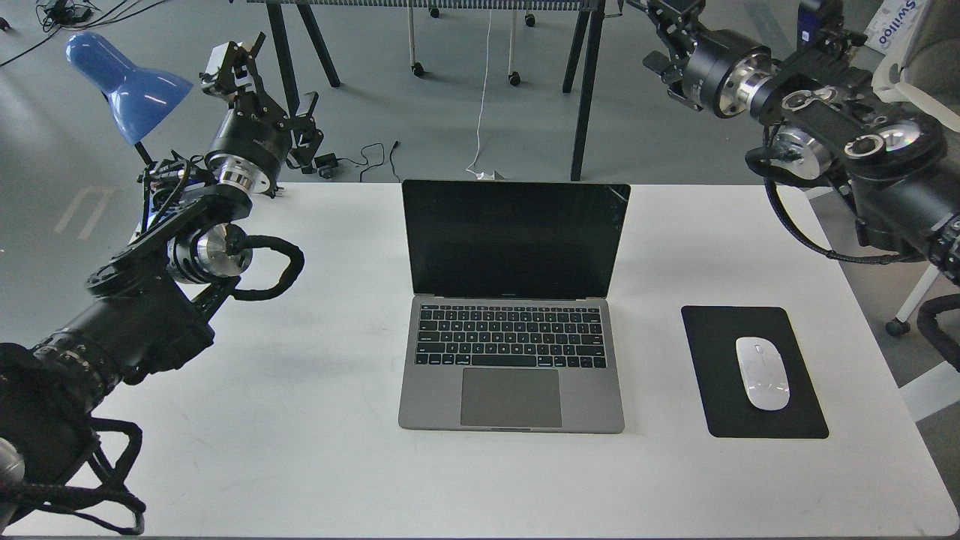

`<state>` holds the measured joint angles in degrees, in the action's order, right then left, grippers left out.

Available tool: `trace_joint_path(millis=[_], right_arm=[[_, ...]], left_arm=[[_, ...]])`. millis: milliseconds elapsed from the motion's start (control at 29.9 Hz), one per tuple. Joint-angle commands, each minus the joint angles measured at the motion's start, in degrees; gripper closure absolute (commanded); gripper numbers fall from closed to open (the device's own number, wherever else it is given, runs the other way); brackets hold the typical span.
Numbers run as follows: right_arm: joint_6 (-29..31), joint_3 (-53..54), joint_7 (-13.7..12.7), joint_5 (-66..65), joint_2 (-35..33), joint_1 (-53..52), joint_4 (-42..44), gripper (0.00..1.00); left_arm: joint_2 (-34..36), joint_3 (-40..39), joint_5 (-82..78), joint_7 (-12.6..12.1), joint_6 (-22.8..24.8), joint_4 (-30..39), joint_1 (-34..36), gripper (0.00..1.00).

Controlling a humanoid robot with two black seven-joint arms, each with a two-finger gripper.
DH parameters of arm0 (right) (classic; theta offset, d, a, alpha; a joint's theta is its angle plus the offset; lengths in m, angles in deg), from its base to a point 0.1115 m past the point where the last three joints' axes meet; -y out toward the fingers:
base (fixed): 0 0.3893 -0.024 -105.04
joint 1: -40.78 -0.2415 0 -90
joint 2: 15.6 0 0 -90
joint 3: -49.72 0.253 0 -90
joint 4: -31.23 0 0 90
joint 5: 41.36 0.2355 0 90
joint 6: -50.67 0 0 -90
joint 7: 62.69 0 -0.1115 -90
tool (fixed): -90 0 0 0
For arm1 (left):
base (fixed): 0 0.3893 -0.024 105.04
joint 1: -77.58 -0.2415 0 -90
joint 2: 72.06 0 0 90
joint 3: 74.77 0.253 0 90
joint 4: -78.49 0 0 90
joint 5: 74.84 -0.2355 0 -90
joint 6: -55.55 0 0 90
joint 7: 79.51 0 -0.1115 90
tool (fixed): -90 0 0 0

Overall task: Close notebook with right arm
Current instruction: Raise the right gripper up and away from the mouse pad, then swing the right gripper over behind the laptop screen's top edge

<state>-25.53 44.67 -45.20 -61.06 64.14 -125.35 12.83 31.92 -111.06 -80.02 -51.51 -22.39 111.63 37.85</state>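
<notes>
The notebook (513, 335), a grey metal laptop, lies open at the middle of the white table (300, 450). Its black screen (514, 238) stands upright and faces me. My right arm (862, 150) comes in from the upper right, high above the table's back right corner. Its gripper (651, 34) points left near the top edge, above and to the right of the screen's top right corner, clear of the notebook, with the jaws apart and empty. My left gripper (283, 69), with a whitish block on one finger, is open and empty beyond the table's back left corner.
A black mouse pad (712, 360) with a white mouse (762, 373) lies right of the notebook. A blue desk lamp (127, 82) stands at the back left. Black table legs (585, 90) and a white cable (484, 90) are behind the table. A white chair (915, 82) is at the far right.
</notes>
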Motion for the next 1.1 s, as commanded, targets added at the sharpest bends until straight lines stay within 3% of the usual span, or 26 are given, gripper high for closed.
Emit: trace_joint_path(millis=[0, 67, 669, 1071], right_arm=[[0.00, -5.92, 0.00, -0.08, 7.70, 0.27, 9.15, 0.00], [0.00, -7.95, 0.09, -0.08, 10.27, 0.62, 11.71, 0.00], [-1.49, -11.38, 0.09, -0.87, 10.27, 8.09, 12.43, 0.00], [3.60, -12.44, 0.53, -0.78, 10.27, 7.66, 11.63, 0.00]], left_arm=[[-0.09, 0.00, -0.01, 0.00, -0.02, 0.00, 0.00, 0.00], [-0.09, 0.00, -0.01, 0.00, -0.02, 0.00, -0.08, 0.00], [-0.09, -0.18, -0.01, 0.00, 0.07, 0.09, -0.26, 0.00], [-0.09, -0.18, -0.01, 0.00, 0.07, 0.09, -0.26, 0.00]])
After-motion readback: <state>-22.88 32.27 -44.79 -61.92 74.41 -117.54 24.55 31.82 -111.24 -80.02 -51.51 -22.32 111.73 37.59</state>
